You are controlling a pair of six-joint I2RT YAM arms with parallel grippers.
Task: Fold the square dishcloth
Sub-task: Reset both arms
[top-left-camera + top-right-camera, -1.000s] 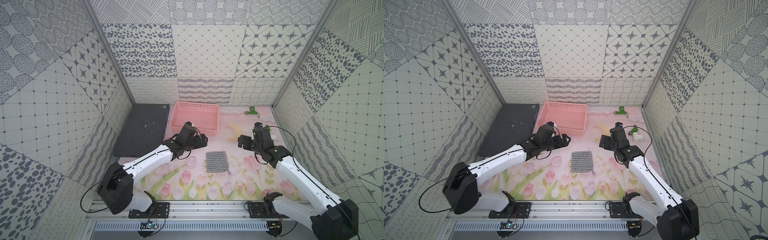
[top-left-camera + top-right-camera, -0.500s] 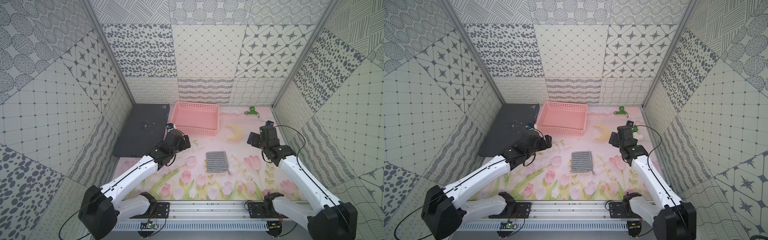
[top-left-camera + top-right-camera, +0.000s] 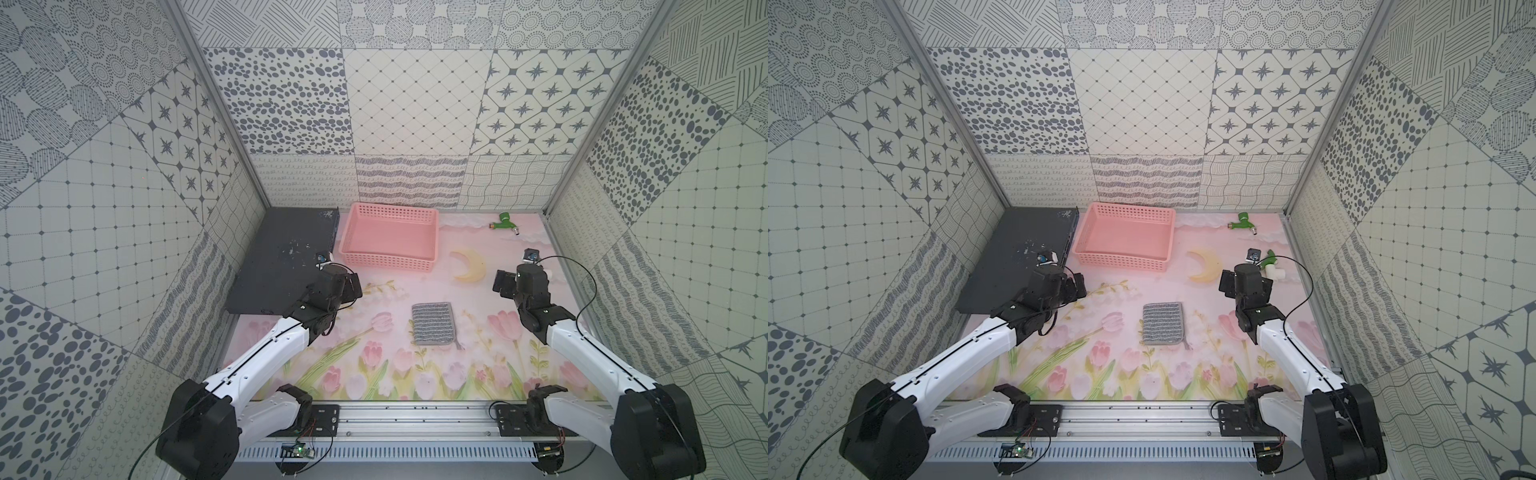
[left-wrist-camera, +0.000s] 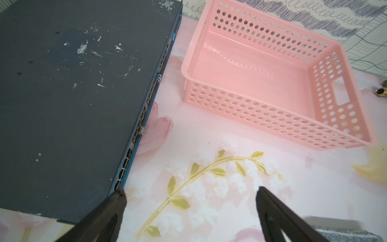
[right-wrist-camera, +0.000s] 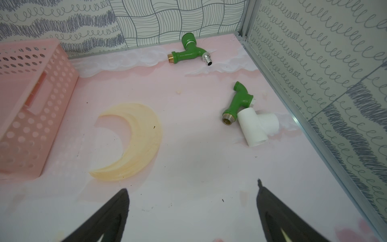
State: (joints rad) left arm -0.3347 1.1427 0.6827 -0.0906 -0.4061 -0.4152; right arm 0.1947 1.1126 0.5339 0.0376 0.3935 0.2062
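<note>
Since square dishcloth (image 3: 433,324) lies small and neat between my jaws, touching neither, I think fold done. Both jaws spread wide, holding nothing.

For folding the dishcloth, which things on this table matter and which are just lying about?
For the job: square dishcloth, left tool, right tool, both open.
Lying about: pink basket, dark flat box, green tap at the back wall, second green tap against white pipe fitting.
</note>
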